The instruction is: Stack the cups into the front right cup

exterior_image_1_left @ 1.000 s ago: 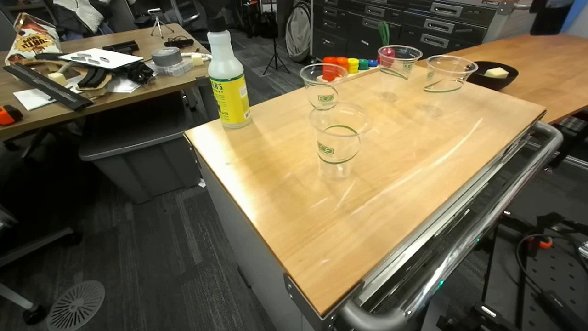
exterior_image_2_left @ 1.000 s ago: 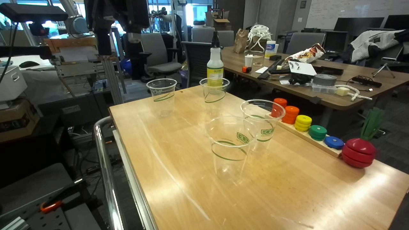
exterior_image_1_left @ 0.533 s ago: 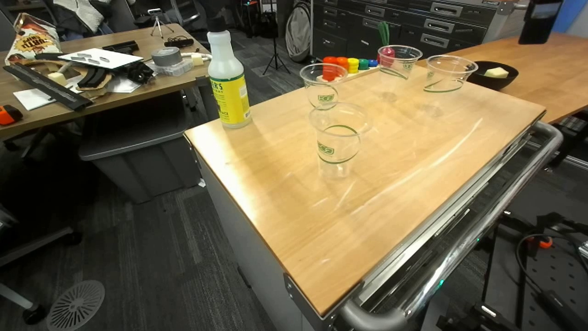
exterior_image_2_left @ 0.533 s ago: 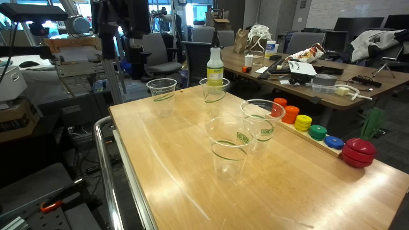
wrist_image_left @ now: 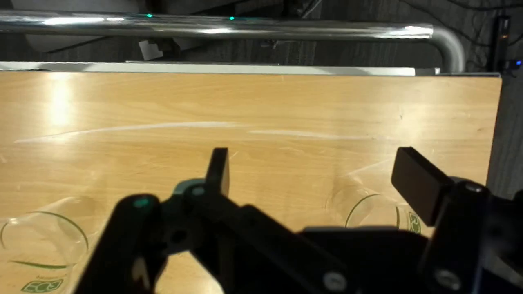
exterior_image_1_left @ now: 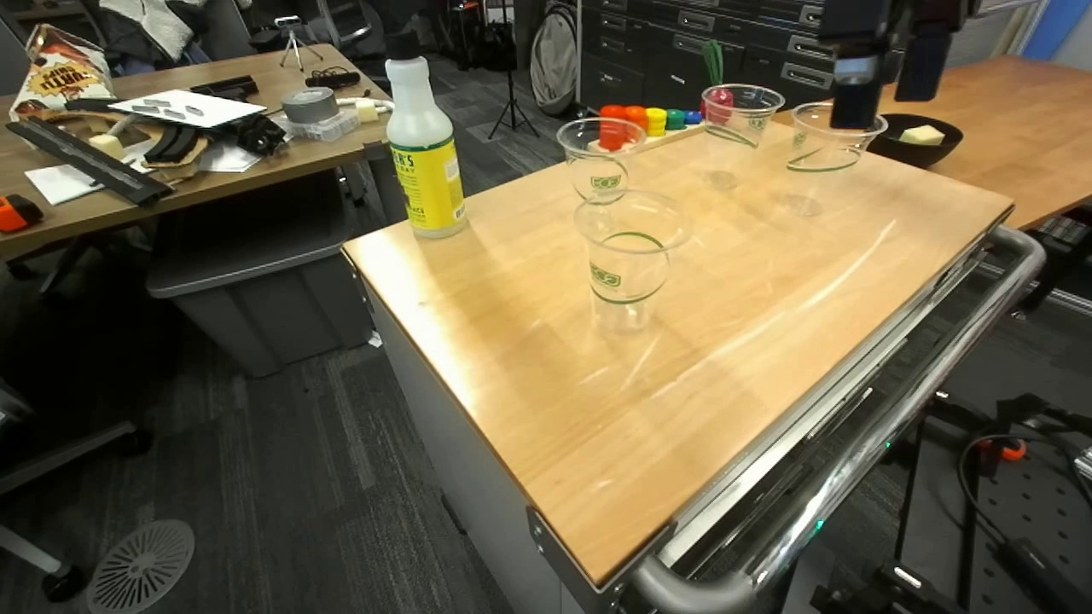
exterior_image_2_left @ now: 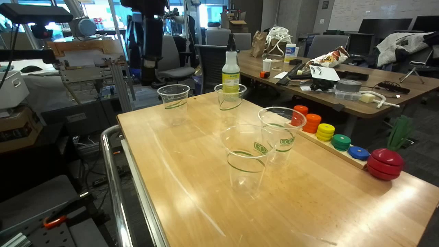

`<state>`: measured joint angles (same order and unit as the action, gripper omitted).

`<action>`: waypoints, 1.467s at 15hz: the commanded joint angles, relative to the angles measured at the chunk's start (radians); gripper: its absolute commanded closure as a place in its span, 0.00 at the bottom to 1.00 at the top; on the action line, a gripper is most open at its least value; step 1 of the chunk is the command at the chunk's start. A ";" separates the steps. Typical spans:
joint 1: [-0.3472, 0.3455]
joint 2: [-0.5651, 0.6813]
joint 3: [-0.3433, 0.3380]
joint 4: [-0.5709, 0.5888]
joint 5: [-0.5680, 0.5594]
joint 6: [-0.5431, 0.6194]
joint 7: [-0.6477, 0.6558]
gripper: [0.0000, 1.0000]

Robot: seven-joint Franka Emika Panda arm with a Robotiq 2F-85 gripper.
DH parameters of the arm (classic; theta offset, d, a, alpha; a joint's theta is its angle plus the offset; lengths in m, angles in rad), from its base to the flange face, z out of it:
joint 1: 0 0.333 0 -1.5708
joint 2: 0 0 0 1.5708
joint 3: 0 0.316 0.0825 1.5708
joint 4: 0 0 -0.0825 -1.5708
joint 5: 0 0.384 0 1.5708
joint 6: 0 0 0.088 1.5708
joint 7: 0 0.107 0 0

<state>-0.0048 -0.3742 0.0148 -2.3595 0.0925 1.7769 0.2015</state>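
Note:
Several clear cups with green bands stand upright and apart on the wooden cart top. In an exterior view they are a near cup (exterior_image_1_left: 629, 275), one behind it (exterior_image_1_left: 604, 175), a far cup (exterior_image_1_left: 738, 128) and a far right cup (exterior_image_1_left: 821, 158). They also show in another exterior view (exterior_image_2_left: 247, 164). My gripper (exterior_image_1_left: 887, 104) is open and empty, high above the cart. One finger (exterior_image_1_left: 855, 98) overlaps the far right cup's rim in that view. In the wrist view the jaws stand wide apart, with one cup (wrist_image_left: 45, 241) lower left and one (wrist_image_left: 372, 208) partly hidden behind the gripper.
A yellow-green bottle (exterior_image_1_left: 431, 170) stands at the cart's edge. A colored ring toy (exterior_image_2_left: 325, 132) and a red radish toy (exterior_image_2_left: 384, 164) line another edge. A dark bowl (exterior_image_1_left: 917, 141) sits on the neighboring table. A metal handle (exterior_image_1_left: 862, 452) runs along one side.
The gripper has moved in from the top right of an exterior view toward the far right cup; both fingers show there now. In another exterior view it has shifted right and turned. The cups have not moved.

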 commanded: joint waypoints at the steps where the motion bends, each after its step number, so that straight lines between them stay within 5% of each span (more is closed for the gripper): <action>1: -0.010 0.091 0.029 0.035 0.020 0.098 0.120 0.00; 7: 0.013 0.198 0.085 0.058 -0.031 0.280 0.255 0.00; 13: 0.030 0.261 0.125 0.071 -0.134 0.325 0.370 0.00; 14: 0.033 0.271 0.125 0.071 -0.139 0.323 0.376 0.25; 16: 0.040 0.291 0.120 0.074 -0.132 0.320 0.376 0.34; 22: 0.041 0.330 0.102 0.088 -0.081 0.312 0.356 0.82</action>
<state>0.0228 -0.0666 0.1349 -2.3088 -0.0160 2.0926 0.5512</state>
